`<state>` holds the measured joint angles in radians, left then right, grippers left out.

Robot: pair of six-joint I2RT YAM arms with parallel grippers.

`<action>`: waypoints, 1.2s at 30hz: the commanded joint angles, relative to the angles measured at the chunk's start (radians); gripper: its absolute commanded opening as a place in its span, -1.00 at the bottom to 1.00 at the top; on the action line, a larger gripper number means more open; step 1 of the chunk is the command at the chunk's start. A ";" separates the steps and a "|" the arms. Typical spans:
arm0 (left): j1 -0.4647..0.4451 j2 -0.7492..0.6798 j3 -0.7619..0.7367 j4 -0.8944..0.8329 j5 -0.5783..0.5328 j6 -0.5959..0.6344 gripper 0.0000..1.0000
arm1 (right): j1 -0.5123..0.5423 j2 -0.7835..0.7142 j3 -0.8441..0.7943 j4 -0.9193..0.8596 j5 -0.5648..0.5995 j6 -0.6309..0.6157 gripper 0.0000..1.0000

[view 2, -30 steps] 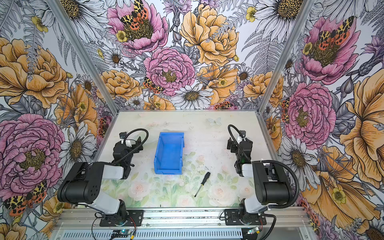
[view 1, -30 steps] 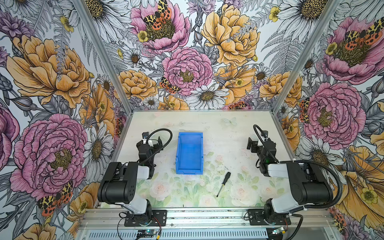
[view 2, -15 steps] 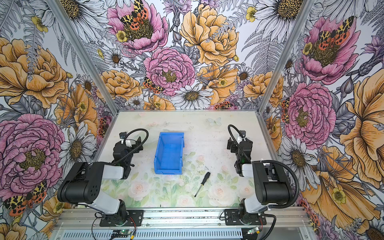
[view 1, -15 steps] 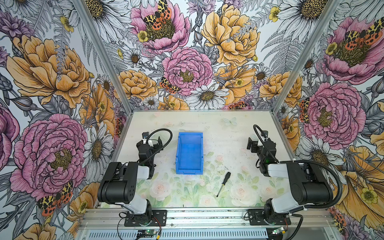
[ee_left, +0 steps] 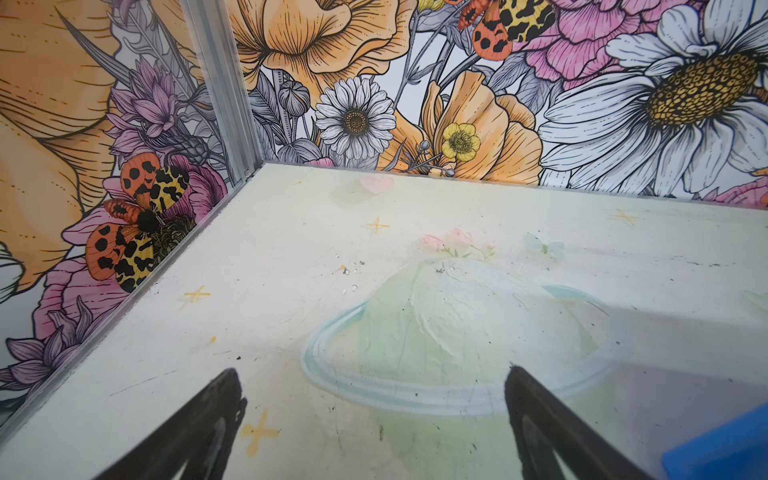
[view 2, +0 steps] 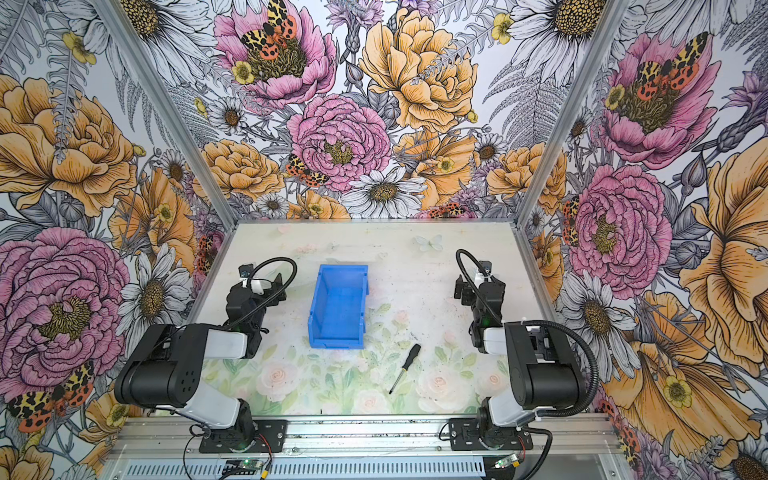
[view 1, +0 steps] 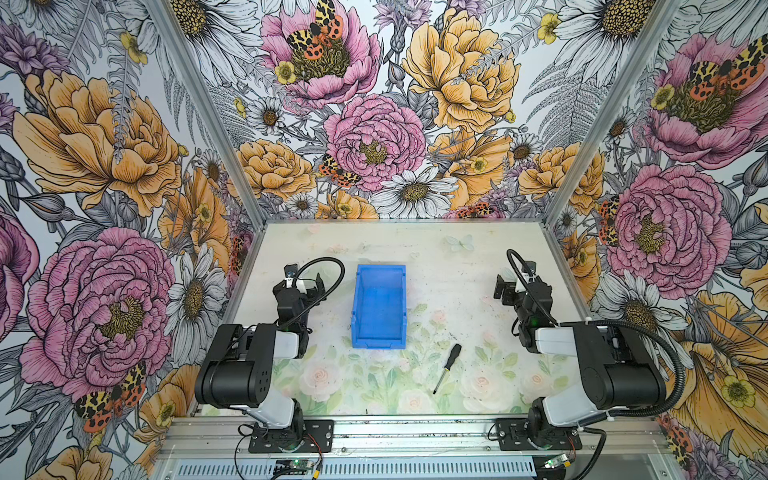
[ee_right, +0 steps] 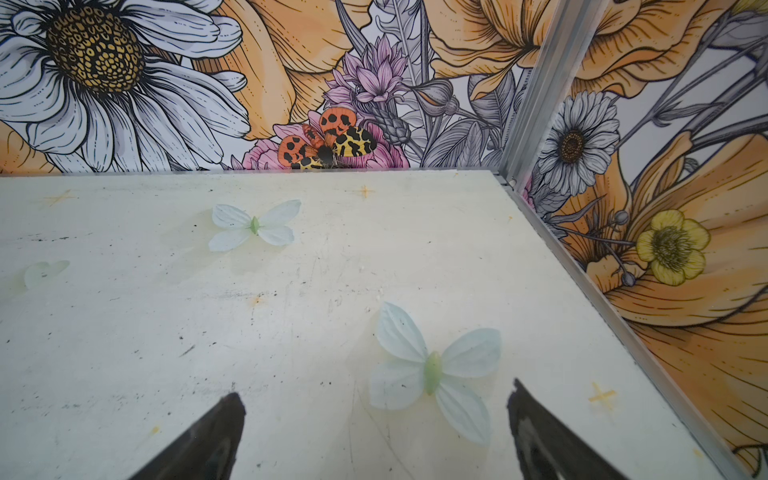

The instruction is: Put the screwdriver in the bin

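Blue bin (view 1: 379,307), one; screwdriver (view 1: 447,367), one

Your bin (view 1: 379,307) is smooth bright blue plastic with a soft sheen. On the screwdriver (view 1: 449,362) you see a black handle, fairly matt, and a thin dark metal shaft. Your desk (view 1: 457,266) is a pale printed surface, matt, scuffed and flecked with dark specks. The corner post (ee_left: 220,83) looks like ribbed bare aluminium; the walls (view 1: 374,124) are smooth printed floral panels.
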<state>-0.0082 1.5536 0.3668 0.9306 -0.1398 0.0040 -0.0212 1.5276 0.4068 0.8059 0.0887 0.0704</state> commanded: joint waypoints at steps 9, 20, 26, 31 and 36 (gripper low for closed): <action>0.001 -0.003 0.012 0.005 0.013 0.013 0.97 | 0.000 0.006 -0.005 0.035 -0.001 0.012 0.99; 0.010 -0.004 0.012 0.001 0.023 0.004 0.97 | -0.001 0.005 -0.007 0.037 -0.001 0.012 0.99; 0.010 -0.113 0.044 -0.149 -0.058 -0.027 0.97 | 0.000 -0.059 0.050 -0.117 0.011 0.016 0.99; 0.010 -0.234 0.078 -0.350 -0.088 -0.029 0.97 | 0.015 -0.156 0.061 -0.228 0.025 0.015 0.99; 0.005 -0.332 0.159 -0.621 -0.189 -0.065 0.97 | 0.039 -0.276 0.120 -0.498 0.133 0.127 0.99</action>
<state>-0.0040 1.2682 0.4919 0.5076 -0.2554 -0.0288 0.0071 1.3125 0.4671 0.5053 0.1497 0.1120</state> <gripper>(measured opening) 0.986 0.995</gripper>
